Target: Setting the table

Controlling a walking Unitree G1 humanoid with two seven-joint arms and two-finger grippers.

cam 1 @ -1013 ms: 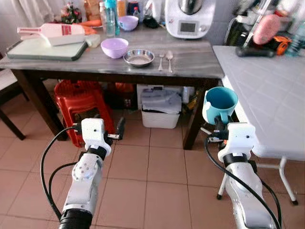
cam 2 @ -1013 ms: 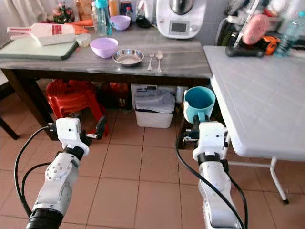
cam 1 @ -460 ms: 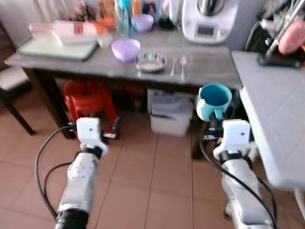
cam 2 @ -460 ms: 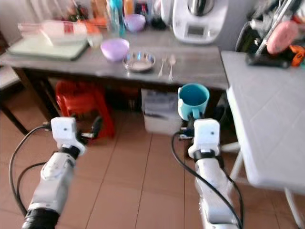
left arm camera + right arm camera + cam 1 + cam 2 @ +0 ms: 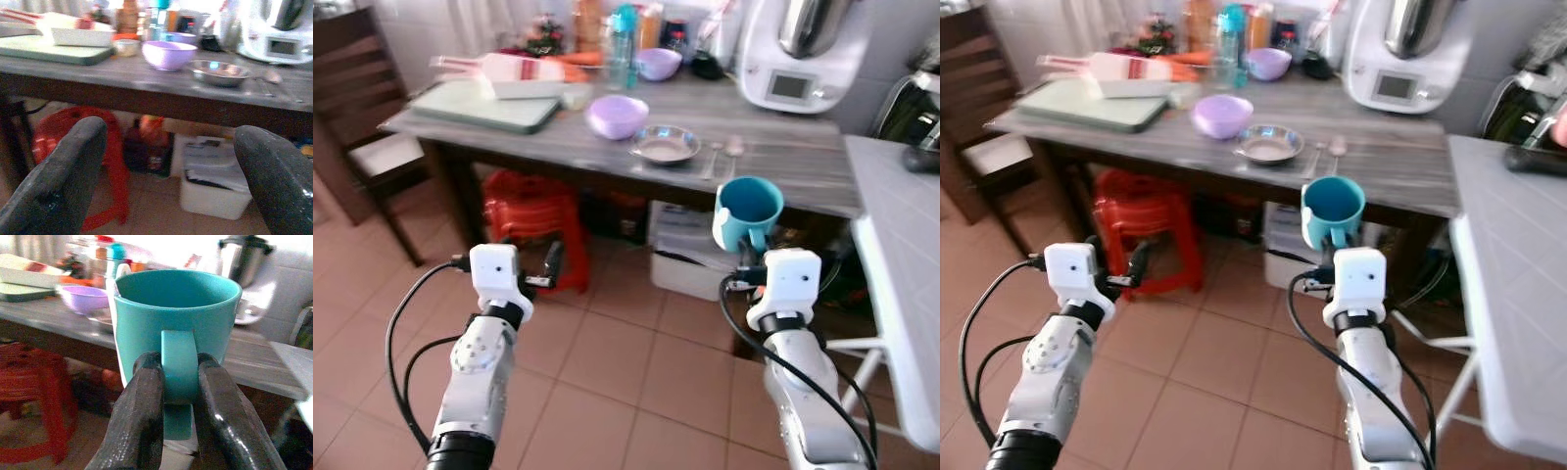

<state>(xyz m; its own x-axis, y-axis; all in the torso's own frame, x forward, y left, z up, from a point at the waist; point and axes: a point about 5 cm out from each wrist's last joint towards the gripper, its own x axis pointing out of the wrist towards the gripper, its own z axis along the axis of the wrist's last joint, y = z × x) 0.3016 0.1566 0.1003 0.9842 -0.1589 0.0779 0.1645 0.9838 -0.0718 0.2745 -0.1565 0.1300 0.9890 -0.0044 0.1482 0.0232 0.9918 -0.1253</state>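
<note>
My right gripper (image 5: 754, 257) is shut on the handle of a teal mug (image 5: 748, 211), held upright in front of the grey wooden table (image 5: 803, 171); the wrist view shows both fingers (image 5: 142, 416) clamping the mug's (image 5: 176, 318) handle. On the table lie a purple bowl (image 5: 617, 116), a steel dish (image 5: 664, 144), a fork and a spoon (image 5: 732, 149). My left gripper (image 5: 548, 266) is open and empty, just above table height before the red stool (image 5: 530, 215); its fingers (image 5: 58, 181) stand wide apart.
A green tray (image 5: 484, 103) with a white dish, bottles, a second purple bowl (image 5: 658, 63) and a white kitchen machine (image 5: 803, 54) stand at the table's back. A white table (image 5: 901, 255) is at right, a dark chair (image 5: 357, 117) at left, a white bin (image 5: 690, 264) under the table.
The camera has swung: the whole scene shifted right and the chair came into view. The right gripper still holds the mug; the left stays open.
</note>
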